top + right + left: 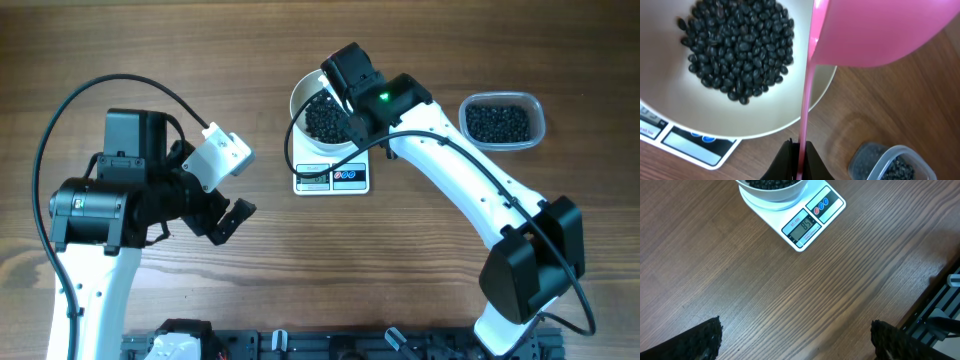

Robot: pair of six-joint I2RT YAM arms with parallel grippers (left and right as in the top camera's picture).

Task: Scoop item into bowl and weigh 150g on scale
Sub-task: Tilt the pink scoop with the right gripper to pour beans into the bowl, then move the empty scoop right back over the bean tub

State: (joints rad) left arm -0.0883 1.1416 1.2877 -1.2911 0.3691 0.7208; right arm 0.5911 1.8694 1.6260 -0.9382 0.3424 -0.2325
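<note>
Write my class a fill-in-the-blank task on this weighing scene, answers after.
The white bowl stands on the ___. The right gripper is shut on a ___ scoop's handle. The left gripper is not shut but ___. The bowl holds black ___.
Answers: scale, pink, open, beans.

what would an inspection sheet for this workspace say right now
surface: wooden table, grain visible
job's things: white bowl partly filled with black beans sits on the scale; display appears to read 85; clear tub of more beans on the right arm's side; pink scoop over the bowl's edge
clutter: nothing seen
grippers: left gripper open, empty, above bare table; right gripper shut on the scoop's handle
cables: black cable loops off the left arm; second cable runs along the right arm
surroundings: black rail along the table's near edge
</note>
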